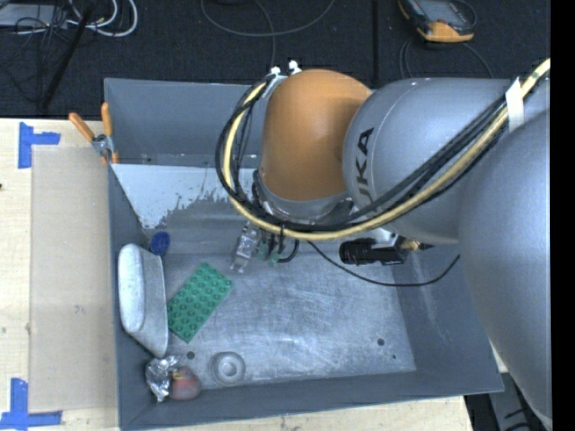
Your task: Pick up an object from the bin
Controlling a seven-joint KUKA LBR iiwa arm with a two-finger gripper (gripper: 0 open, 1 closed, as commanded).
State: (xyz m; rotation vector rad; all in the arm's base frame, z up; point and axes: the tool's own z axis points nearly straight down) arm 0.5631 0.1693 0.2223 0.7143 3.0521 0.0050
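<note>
Gripper is low in the bin, under the arm's orange cover. Cables loop round the cover. The wrist hides most of the gripper; cannot tell whether it is wide or narrow, or whether it holds anything.

Nearest thing: green plate, studded, lying flat and skewed. It is just below the gripper and to the view's left, and its upper corner is close to the gripper tip. Contact cannot be made out.

- Blue cap: level with the gripper, further left, by the bin wall.
- Pale oblong: beyond the plate, along the left wall.
- Grey disc: well below the gripper.
- Foil wad and reddish lump: together in the corner, farthest from the gripper.
</note>
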